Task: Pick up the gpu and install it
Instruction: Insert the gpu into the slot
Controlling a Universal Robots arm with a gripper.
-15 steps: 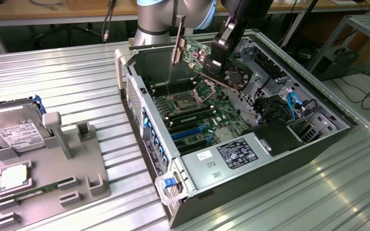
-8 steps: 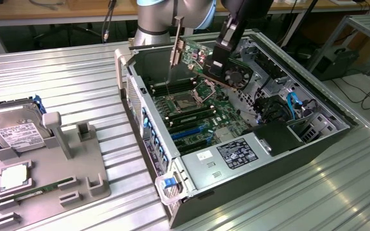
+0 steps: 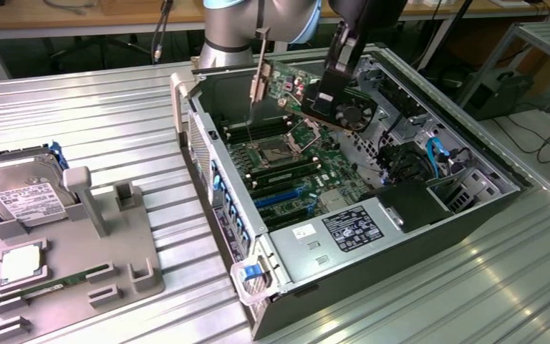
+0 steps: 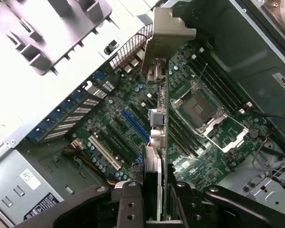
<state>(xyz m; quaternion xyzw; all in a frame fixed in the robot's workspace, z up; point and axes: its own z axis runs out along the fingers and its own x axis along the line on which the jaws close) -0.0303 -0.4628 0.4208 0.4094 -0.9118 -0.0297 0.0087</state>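
Note:
My gripper [image 3: 335, 75] is shut on the gpu [image 3: 299, 89], a dark green card with a black fan and a silver bracket strip at one end. The card hangs tilted above the open computer case [image 3: 428, 236], over the motherboard [image 3: 289, 168]. In the wrist view the gpu [image 4: 159, 128] is seen edge-on between my gripper's [image 4: 154, 206] fingers [image 4: 128, 204], with its bracket [image 4: 167, 33] pointing away toward the case's rear wall. Below it lie the blue slot [image 4: 135, 126] and the bare processor socket [image 4: 199, 107].
A grey fixture [image 3: 127, 251] at the exterior view's left carries a silver hard drive [image 3: 22, 190], a processor chip [image 3: 22, 261] and a green memory stick [image 3: 65, 281]. The case's walls, blue cables [image 3: 437, 154] and drive cage [image 3: 471, 186] surround the board. The ribbed metal table [image 3: 94, 122] lies around.

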